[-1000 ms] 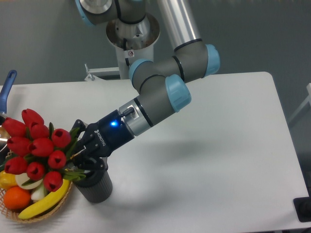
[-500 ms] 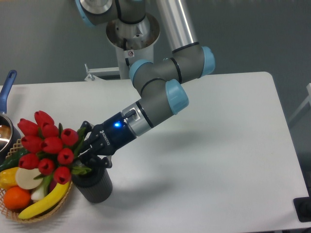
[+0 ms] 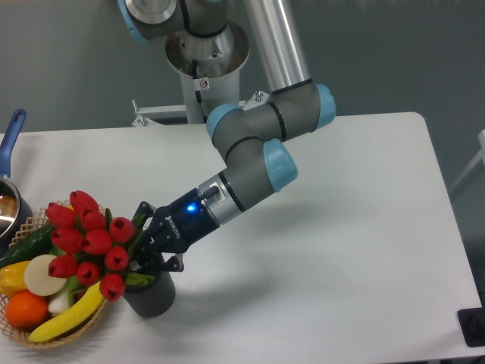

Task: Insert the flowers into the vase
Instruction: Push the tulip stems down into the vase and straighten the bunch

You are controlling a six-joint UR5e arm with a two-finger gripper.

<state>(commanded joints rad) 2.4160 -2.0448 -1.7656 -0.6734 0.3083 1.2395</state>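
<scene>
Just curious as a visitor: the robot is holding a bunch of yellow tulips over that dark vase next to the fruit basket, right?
Not quite: the tulips are red, not yellow, as the fixed camera shows. The rest holds: the end effector holds them over the dark vase beside the fruit basket.

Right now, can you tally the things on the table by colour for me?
Red: 1, the bunch of red tulips on green stems
Dark grey: 1, the ribbed cylindrical vase
Yellow: 2, the banana and a yellow piece in the wicker basket
Orange: 1, the round fruit
Green: 1, the long vegetable
Total: more than 6
</scene>
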